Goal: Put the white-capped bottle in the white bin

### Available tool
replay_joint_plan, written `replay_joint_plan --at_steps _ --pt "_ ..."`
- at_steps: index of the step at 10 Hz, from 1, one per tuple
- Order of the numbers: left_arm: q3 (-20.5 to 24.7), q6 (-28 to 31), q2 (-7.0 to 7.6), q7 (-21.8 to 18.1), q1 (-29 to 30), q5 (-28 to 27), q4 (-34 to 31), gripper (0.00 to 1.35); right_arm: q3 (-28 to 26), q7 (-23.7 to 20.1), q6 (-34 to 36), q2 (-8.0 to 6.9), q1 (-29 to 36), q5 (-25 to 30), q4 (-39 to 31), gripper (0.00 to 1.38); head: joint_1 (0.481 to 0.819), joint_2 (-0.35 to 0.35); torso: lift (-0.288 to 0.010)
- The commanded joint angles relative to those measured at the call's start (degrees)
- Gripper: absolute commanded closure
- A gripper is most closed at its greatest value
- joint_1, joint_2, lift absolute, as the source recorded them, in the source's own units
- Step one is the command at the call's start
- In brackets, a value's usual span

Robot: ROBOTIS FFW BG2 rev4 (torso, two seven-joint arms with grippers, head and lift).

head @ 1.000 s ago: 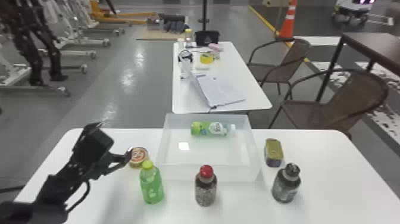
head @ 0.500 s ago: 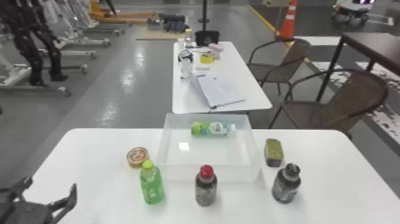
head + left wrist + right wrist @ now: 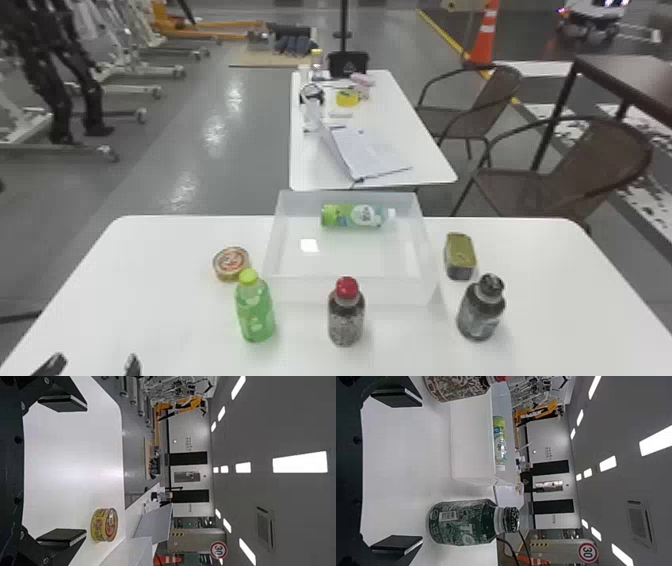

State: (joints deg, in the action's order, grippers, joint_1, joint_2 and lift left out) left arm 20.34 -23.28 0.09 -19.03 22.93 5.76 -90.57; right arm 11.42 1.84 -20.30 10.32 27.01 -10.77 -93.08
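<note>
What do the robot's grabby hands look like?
The left gripper and right gripper are both black, each with two flat, blocky fingers with straight edges. The left one also has little round grey spots, like screw heads, near its fingers.

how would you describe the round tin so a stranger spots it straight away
On the nearer white table, find the white bin and look just left of it. The round tin sits there, behind the green bottle and slightly to its left. Unlike the oblong tin on the bin's right, it is circular.
</note>
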Motion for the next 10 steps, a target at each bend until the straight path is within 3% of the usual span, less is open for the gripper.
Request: replay_joint_plan --at_steps 1,10 --pt "-1.0 -0.2 -0.24 0.0 0.1 0.2 0.1 0.18 0.0 0.0 0.0 0.05 0.1 0.0 0.0 0.09 0.549 0.0 -0.1" --pt "-2.8 0.3 -0.24 1.2 0.4 2.1 1.0 0.18 0.0 0.1 0.0 0.22 0.5 0.3 -0.7 0.09 0.549 0.0 -0.1"
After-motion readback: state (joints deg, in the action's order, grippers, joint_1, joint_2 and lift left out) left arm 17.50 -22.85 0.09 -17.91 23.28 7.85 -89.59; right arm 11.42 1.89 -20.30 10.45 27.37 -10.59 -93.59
